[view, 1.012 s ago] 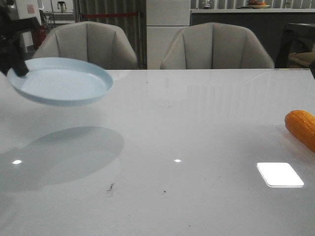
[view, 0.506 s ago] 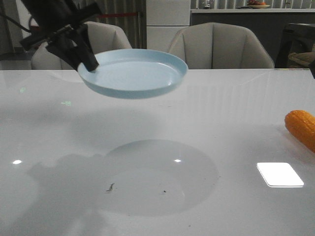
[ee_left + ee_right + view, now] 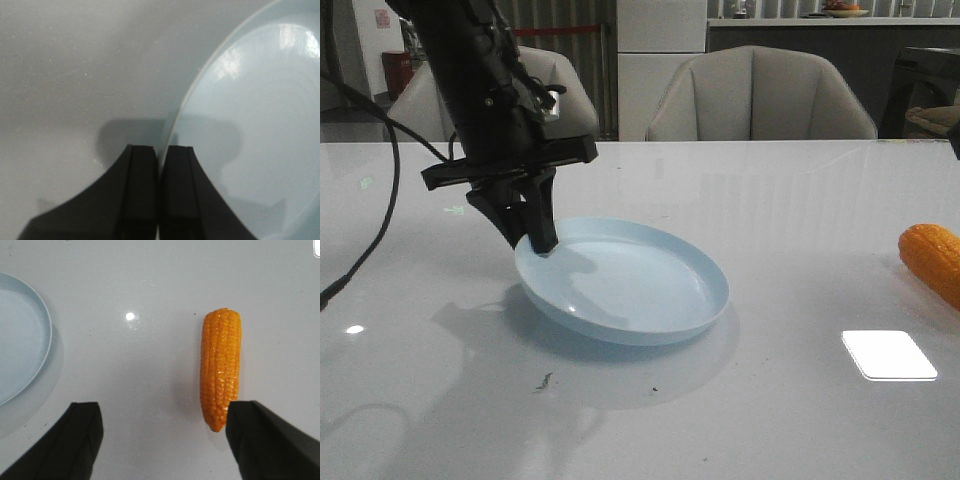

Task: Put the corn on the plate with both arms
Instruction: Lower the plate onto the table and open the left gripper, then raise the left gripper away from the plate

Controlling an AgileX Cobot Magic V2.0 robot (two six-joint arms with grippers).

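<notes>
Left gripper pinching plate rim — right gripper spread nr corn.

Left arm matte black, angular; black cable trailing; gripper fingers dark, wedge-shaped

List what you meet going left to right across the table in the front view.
Left hand pinching the plate's rim → pale blue plate → bright square reflection on the table → corn at the right edge.
</notes>
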